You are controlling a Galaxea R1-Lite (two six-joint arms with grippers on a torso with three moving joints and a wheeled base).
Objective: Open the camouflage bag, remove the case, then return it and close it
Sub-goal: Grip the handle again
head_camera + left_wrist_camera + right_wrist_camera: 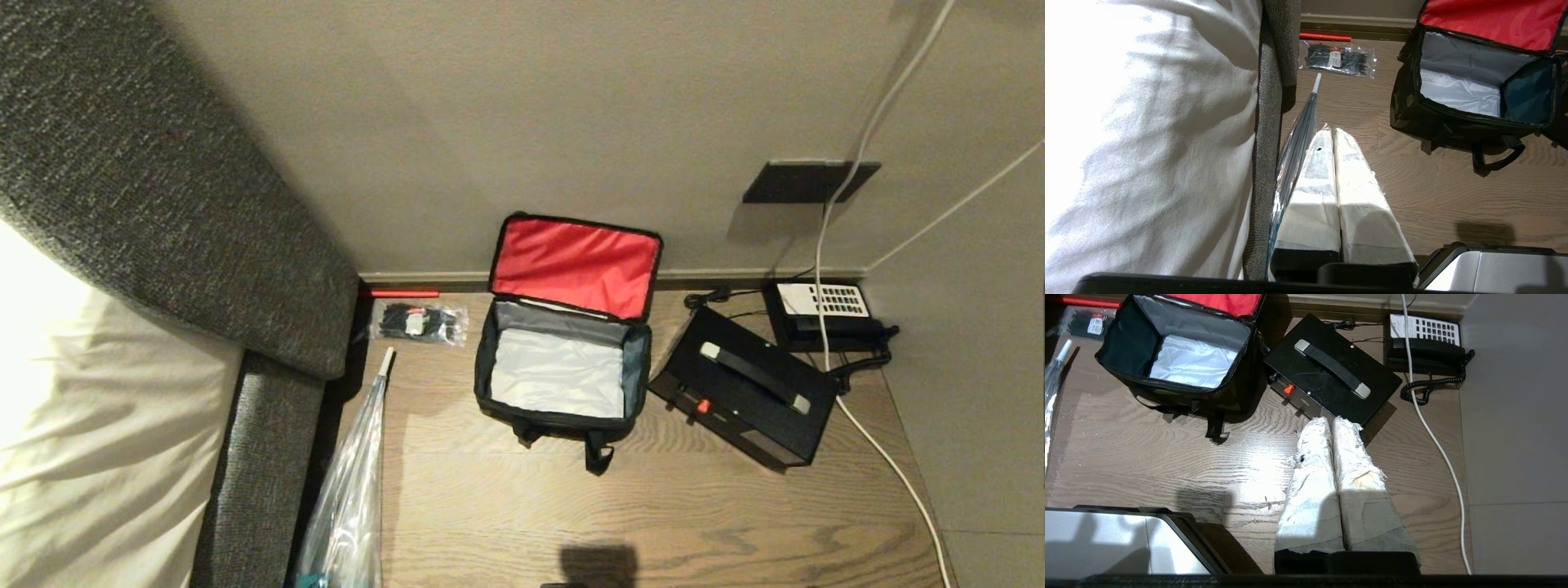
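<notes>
White-taped fingers of our right gripper are pressed together and hold nothing; they hang above the wooden floor, their tips just short of the flat black hard case with strap handle. Our left gripper is likewise shut and empty, near the wrapped umbrella. The case lies outside, beside the boxy camouflage fabric bag, whose red-lined lid stands open. Risks we foresee: the case is nearly bag-sized, so a skewed return could catch the soft rim; the white cable and black telephone lie close and could snag.
</notes>
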